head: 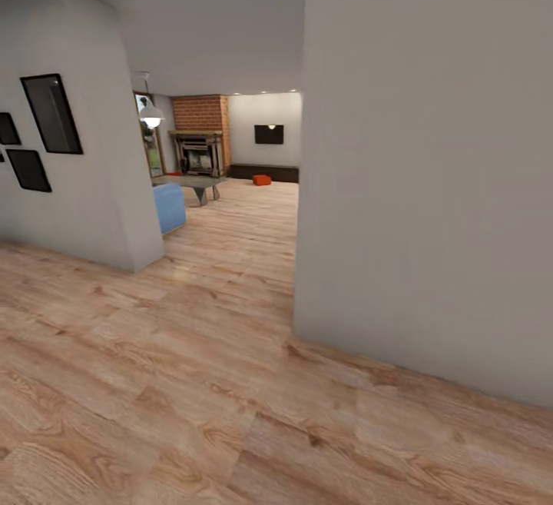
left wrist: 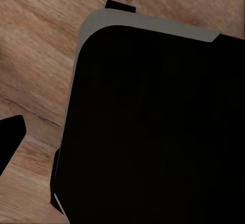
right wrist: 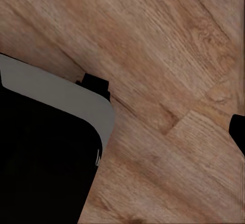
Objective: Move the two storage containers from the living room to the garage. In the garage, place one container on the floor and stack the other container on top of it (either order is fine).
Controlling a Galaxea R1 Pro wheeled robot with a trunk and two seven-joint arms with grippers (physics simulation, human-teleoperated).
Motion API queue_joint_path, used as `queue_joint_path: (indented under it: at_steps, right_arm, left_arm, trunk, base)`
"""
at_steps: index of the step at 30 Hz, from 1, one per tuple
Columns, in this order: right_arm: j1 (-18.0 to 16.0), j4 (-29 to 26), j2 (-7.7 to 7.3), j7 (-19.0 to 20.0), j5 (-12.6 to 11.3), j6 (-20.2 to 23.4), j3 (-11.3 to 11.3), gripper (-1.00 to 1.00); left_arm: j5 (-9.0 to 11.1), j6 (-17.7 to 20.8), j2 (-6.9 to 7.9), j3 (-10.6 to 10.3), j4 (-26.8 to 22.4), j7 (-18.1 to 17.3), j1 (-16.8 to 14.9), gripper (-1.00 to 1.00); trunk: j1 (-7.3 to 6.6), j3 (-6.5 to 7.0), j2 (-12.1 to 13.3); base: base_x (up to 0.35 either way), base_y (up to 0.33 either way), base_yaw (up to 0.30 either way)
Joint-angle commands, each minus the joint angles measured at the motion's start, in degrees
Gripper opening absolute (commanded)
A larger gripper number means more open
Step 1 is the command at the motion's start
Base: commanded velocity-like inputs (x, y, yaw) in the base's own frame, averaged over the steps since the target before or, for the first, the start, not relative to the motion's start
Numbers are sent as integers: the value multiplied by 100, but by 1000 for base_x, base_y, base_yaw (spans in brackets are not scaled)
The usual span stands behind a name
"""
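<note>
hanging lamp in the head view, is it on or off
On: the hanging lamp glows bright white at its shade, beside the brick fireplace at the far end.

Red-orange storage container (head: 262, 180) on distant living room (head: 230, 182) floor.

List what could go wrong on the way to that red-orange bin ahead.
The pale wall corner juts into the path close on the right; the base could clip it turning through the opening. Past it, the blue seat and low table narrow the left side. One storage container shows, small and far, by the dark bench; the second may need searching.
</note>
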Motion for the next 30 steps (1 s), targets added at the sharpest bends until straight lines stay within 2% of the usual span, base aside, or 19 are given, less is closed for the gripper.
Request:
queue_joint_path:
  at_steps: [1,8,20,30]
  right_arm:
    - [-6,18,3,-7,-44,-36,47,100]
    - [-6,18,1,-7,-64,-36,47,100]
    - [-6,18,-14,-7,-354,-52,48,100]
    - [-6,18,-15,-7,-379,-63,50,100]
  left_arm:
    - [35,38,1,6,-14,-2,2,100]
    - [35,36,-3,6,-14,-2,2,100]
    - [35,11,-12,6,-14,0,0,100]
    - [35,15,-9,6,-14,0,0,100]
  trunk:
    - [3,-6,-3]
    - [3,-6,-3]
    - [3,-6,-3]
    - [3,-6,-3]
  base:
    - [326,0,281]
    - [326,0,281]
    - [326,0,281]
    - [326,0,240]
